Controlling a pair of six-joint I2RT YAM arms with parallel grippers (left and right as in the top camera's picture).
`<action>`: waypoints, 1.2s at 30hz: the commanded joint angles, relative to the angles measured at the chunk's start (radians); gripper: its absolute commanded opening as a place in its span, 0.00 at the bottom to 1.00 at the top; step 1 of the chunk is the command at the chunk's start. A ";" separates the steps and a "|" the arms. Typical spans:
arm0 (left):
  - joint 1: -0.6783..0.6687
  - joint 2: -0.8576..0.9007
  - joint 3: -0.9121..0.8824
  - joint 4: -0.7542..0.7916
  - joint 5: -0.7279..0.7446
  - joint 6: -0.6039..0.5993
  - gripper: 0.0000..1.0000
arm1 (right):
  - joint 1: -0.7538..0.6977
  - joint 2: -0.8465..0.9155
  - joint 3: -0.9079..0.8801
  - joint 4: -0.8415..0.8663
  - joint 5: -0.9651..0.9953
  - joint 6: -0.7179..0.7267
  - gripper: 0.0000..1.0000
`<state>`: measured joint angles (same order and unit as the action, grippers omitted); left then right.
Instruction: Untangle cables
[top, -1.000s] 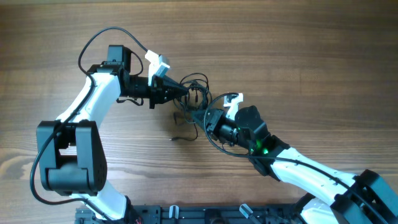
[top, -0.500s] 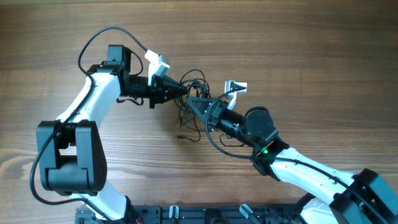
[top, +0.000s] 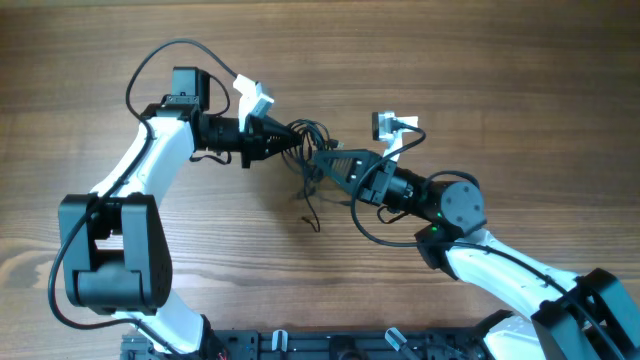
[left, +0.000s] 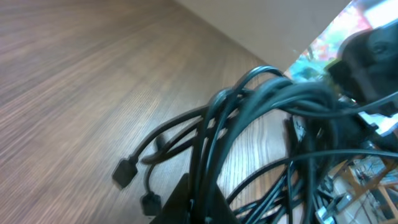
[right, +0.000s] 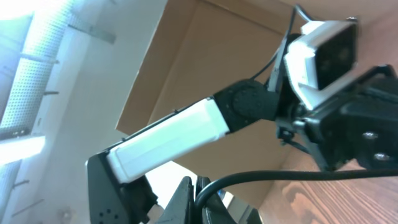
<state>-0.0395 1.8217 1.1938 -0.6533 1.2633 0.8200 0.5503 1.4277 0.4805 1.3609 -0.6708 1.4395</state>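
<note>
Left tool: your left tool (top: 285, 138) is closed down narrow, clamped on the bundle of cables (top: 312, 138) at its left side.
Right tool: your right tool (top: 320, 160) is pinched to its narrowest, and a black strand leads out from between its tips; it grips the same bundle from the right and slightly nearer you.
Cables: the tangle hangs between your two tools, near the middle of the worktop (top: 480, 60), bunched into overlapping loops.
Loose strands: a couple of thin strands (top: 312, 205) drop from the tangle toward the near edge and hang above the wood.
Left wrist view: a thick sheaf of cords (left: 273, 102) arches up from your left tool's fingers (left: 196, 205); two small dark plug ends (left: 124, 172) dangle above the wood to the left, close together.
Right wrist view: the camera tilts upward, so you see one cord (right: 267, 177) running off to the right from the fingers (right: 186, 199), with the left arm's white link (right: 168, 140) and its wrist camera (right: 323, 43) beyond.
Knot: you cannot tell from these views which strands cross which.
</note>
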 joint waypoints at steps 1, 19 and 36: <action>0.000 0.006 0.003 0.086 -0.216 -0.294 0.04 | -0.021 0.002 0.014 0.045 -0.035 0.003 0.04; -0.005 0.006 0.003 0.146 -0.423 -0.500 0.04 | -0.021 0.002 0.014 -0.205 -0.037 -0.034 0.04; -0.005 0.006 0.003 0.137 -0.343 -0.484 0.04 | -0.021 0.002 0.014 -0.597 0.026 -0.220 0.04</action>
<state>-0.0505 1.8217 1.1942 -0.5129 0.8490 0.3264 0.5274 1.4380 0.4870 0.7826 -0.6838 1.2533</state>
